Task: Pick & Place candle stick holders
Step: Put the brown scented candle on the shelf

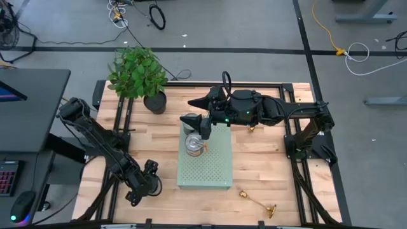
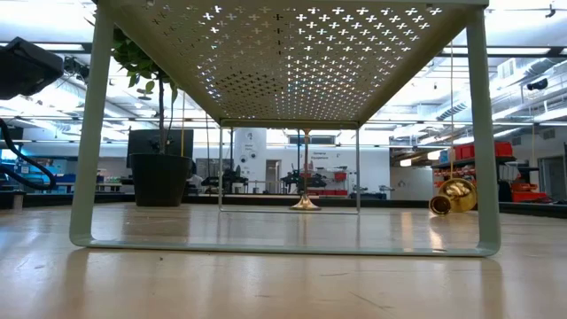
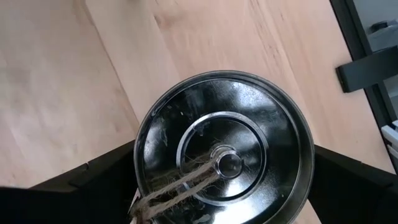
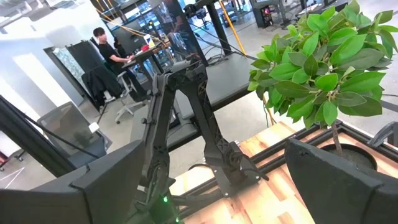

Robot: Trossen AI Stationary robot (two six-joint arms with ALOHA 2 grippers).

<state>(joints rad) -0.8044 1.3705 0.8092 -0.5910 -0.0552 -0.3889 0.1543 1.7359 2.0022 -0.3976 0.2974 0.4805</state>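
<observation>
One brass candle stick holder (image 1: pixel 257 202) lies on its side on the table near the front right. A second (image 1: pixel 252 129) lies by my right arm, and its round base shows in the low view (image 2: pixel 454 195). A third (image 2: pixel 306 202) stands upright on its base beyond the green stand, hidden under my right arm in the high view. My right gripper (image 1: pixel 191 111) hangs open and empty over the stand's far end (image 4: pixel 205 186). My left gripper (image 1: pixel 141 187) is at the front left, around a round shiny metal tin (image 3: pixel 224 149). My left gripper has the round metal tin between its two fingers (image 3: pixel 93 180), one on each side of the tin's wall (image 3: pixel 142 155). The fingers point down at the wooden table. Twine lies across the tin's face. I cannot tell whether the tin rests on the table.
A green perforated metal stand (image 1: pixel 213 172) sits mid-table with two other metal tins (image 1: pixel 195 143) on top. A potted plant (image 1: pixel 137 73) stands at the far left. Black frame rails run along the table's sides. A person sits at a desk in the room (image 4: pixel 109 50).
</observation>
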